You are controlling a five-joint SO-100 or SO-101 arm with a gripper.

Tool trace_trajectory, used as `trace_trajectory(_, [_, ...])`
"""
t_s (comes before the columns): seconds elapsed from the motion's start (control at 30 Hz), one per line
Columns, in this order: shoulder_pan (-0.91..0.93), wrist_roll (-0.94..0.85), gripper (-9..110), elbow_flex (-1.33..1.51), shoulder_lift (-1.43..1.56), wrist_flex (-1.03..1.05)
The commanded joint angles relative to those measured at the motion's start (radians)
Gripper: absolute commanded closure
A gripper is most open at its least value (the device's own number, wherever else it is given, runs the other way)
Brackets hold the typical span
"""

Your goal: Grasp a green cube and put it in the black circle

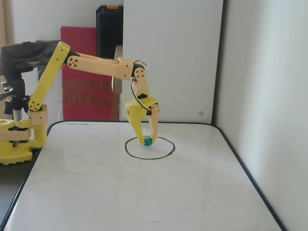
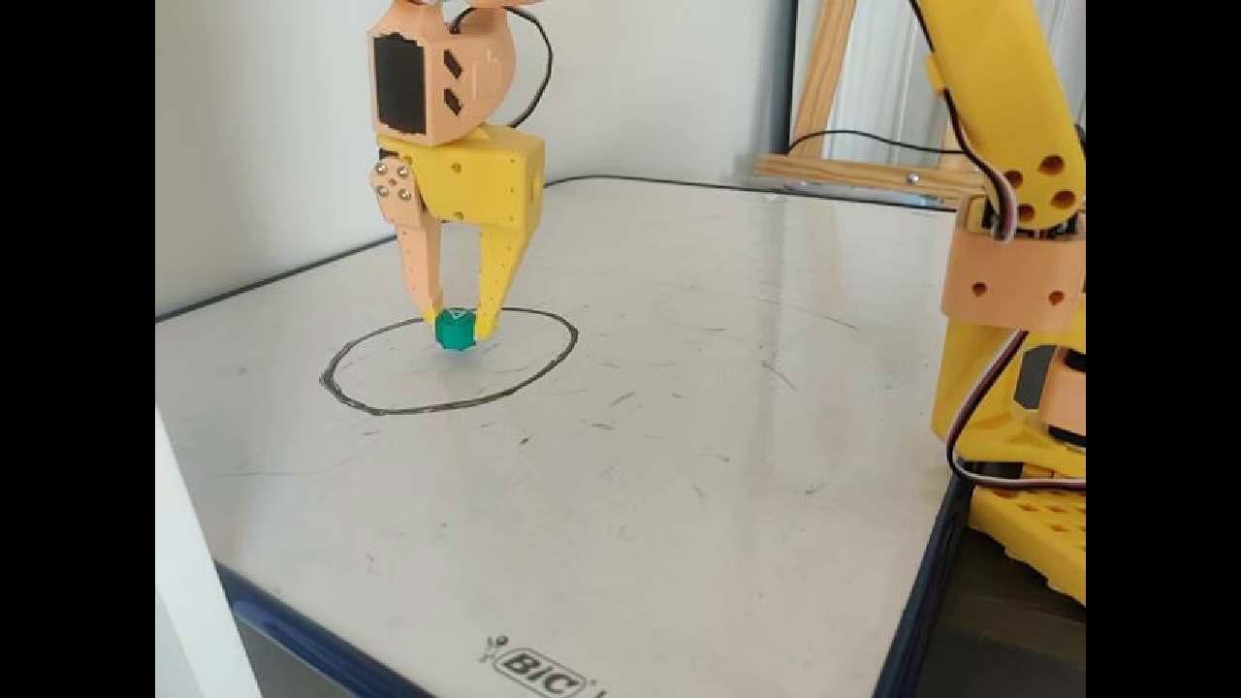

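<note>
While the arm base [image 1: 17,139] sits at nine o'clock of the whiteboard [image 1: 120,192], the gripper [image 1: 147,140] points straight down over the black circle [image 1: 149,147]. Its two fingers close on the green cube [image 2: 454,329], one on each side. Cube lies inside the drawn ring, toward twelve o'clock in a fixed view, resting on or just above the board; cannot tell which. Judgement: carry looks done, placement nearly so. Left: release, lift clear.
</note>
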Motion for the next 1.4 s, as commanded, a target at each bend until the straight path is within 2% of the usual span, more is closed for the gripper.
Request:
trace_trajectory(0.0, [0.005, -0.006, 99, -0.023, 0.006, -0.009])
trace_trajectory(0.43, [0.003, 0.005, 91, -0.034, 0.006, 0.005])
trace_trajectory(0.7, [0.015, 0.011, 90, -0.06, 0.034, 0.032])
trace_trajectory(0.83, [0.091, 0.075, 94, -0.014, 0.399, 0.1])
trace_trajectory(0.93, [0.173, 0.11, 101, 0.127, 0.813, 0.15])
trace_trajectory(1.0, [0.219, 0.103, 101, 0.258, 1.04, 0.156])
trace_trajectory(1.1, [0.29, 0.095, 101, 0.568, 1.333, 0.118])
trace_trajectory(1.17, [0.296, 0.173, 101, 0.802, 1.519, 0.067])
trace_trajectory(1.37, [0.186, 0.202, 101, 1.318, 1.921, -0.084])
